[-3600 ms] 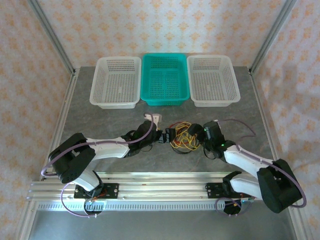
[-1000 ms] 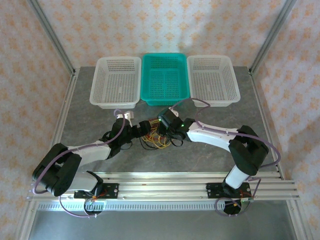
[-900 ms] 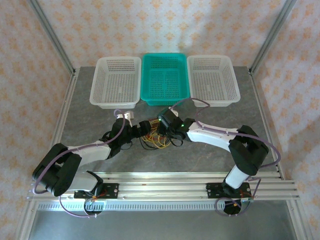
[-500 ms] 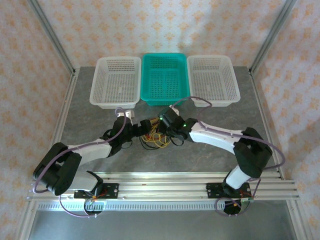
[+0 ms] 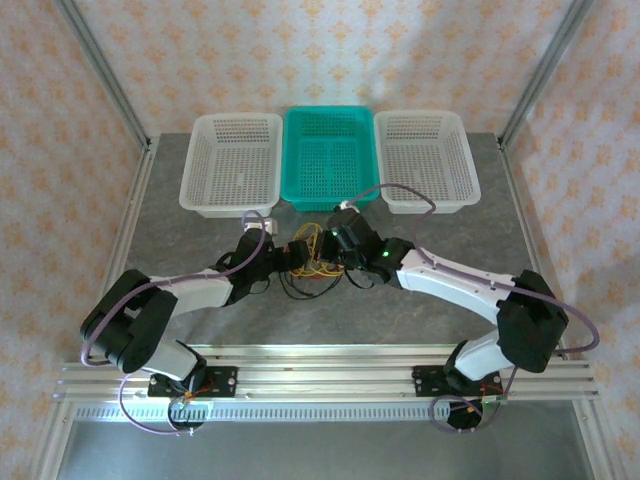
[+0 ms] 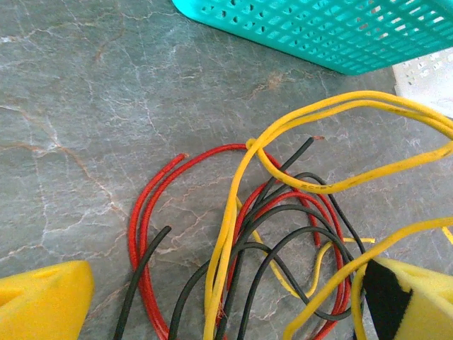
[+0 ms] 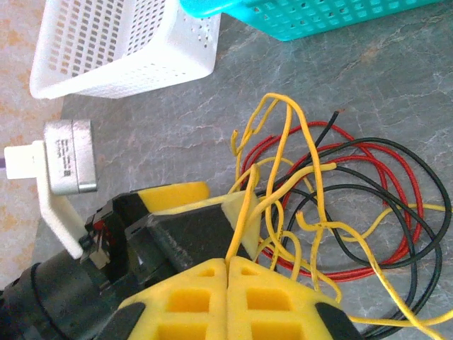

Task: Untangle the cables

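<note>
The cables (image 5: 318,264) lie as one tangle of yellow, red and black loops on the grey table, in front of the teal basket. My right gripper (image 7: 228,261) is shut on a yellow cable (image 7: 242,225), which rises from the pile into its closed yellow pads. My left gripper (image 6: 226,304) is open wide over the tangle. Between its two yellow fingers (image 6: 42,297) run a red cable (image 6: 138,219), black cables (image 6: 283,212) and a yellow cable (image 6: 232,219), none of them held. From above, the left gripper (image 5: 296,253) and right gripper (image 5: 330,244) meet at the pile.
Three baskets stand side by side at the back: a white basket (image 5: 232,160), a teal basket (image 5: 330,155) and another white basket (image 5: 425,160). The teal basket's rim (image 6: 318,35) is close beyond the cables. The left arm's wrist camera (image 7: 67,156) sits beside the right fingers.
The right gripper has shut on the yellow cable and drawn it a little up and back. The left gripper has moved left and a little lower and stayed wide open.
</note>
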Robot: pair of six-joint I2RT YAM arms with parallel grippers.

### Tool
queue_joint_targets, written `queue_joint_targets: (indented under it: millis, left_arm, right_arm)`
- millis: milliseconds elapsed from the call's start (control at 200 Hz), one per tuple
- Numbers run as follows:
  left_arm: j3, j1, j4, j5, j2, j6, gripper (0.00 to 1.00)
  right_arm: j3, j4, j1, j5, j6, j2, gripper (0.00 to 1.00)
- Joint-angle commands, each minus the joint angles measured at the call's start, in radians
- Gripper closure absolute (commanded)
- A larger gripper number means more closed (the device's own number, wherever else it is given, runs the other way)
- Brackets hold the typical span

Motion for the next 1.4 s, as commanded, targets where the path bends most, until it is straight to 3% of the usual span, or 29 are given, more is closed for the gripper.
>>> queue_joint_targets:
  millis: [0,581,1131,1392]
  left_arm:
    - [0.021,-0.008,-0.001,-0.020,0.012,0.014,0.01]
    - [0.036,-0.015,-0.069,-0.139,0.095,-0.015,0.02]
    - [0.002,-0.015,-0.106,-0.193,0.133,-0.020,0.02]
    - [-0.014,-0.015,-0.107,-0.193,0.136,-0.020,0.02]
  right_arm:
    - [-0.008,0.046,0.006,-0.014,-0.046,-0.032,1.00]
    - [-0.005,0.037,0.005,-0.010,-0.110,-0.186,1.00]
    - [0.024,-0.087,-0.033,0.149,-0.163,-0.340,1.00]
    - [0.029,-0.105,-0.065,0.167,-0.185,-0.387,1.00]
